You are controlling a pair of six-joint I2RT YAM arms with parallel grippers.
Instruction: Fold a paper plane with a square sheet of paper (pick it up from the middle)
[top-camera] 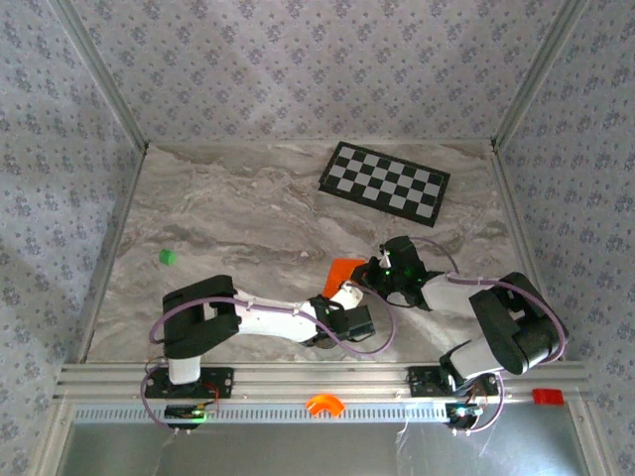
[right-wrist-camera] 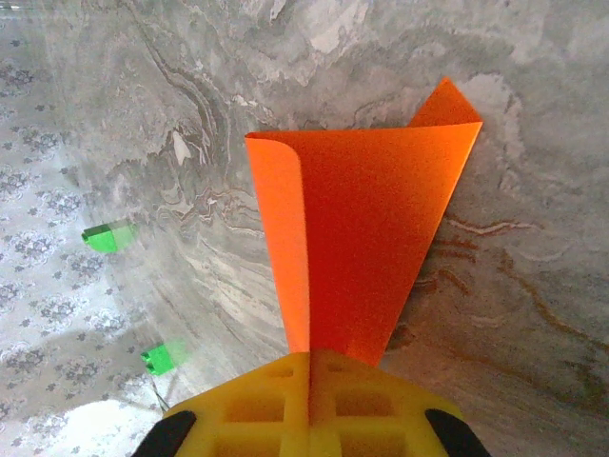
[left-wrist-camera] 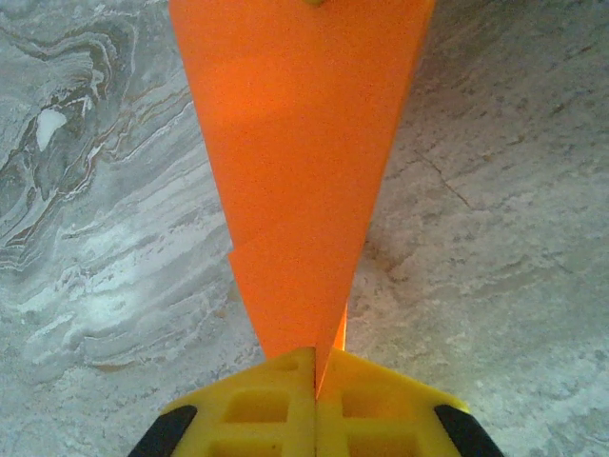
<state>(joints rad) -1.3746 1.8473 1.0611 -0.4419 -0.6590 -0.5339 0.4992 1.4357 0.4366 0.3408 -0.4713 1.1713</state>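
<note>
The square sheet of paper (top-camera: 344,270) is bright orange, folded into a tapering wedge, and is held just above the marble table near its front middle. In the left wrist view the paper (left-wrist-camera: 300,162) narrows to a point that is pinched in my left gripper (left-wrist-camera: 316,369), whose yellow jaws are shut on it. In the right wrist view the paper (right-wrist-camera: 366,238) has a curled left flap and a folded corner at the top right. Its narrow end is clamped in my right gripper (right-wrist-camera: 309,369). From above, the left gripper (top-camera: 340,295) and right gripper (top-camera: 373,273) meet at the paper from opposite sides.
A black-and-white checkerboard (top-camera: 384,180) lies at the back right. A tiny green piece (top-camera: 167,257) sits at the left of the table. A small orange arch-shaped part (top-camera: 323,404) rests on the front rail and a red tag (top-camera: 547,397) at its right. Patterned walls enclose the table.
</note>
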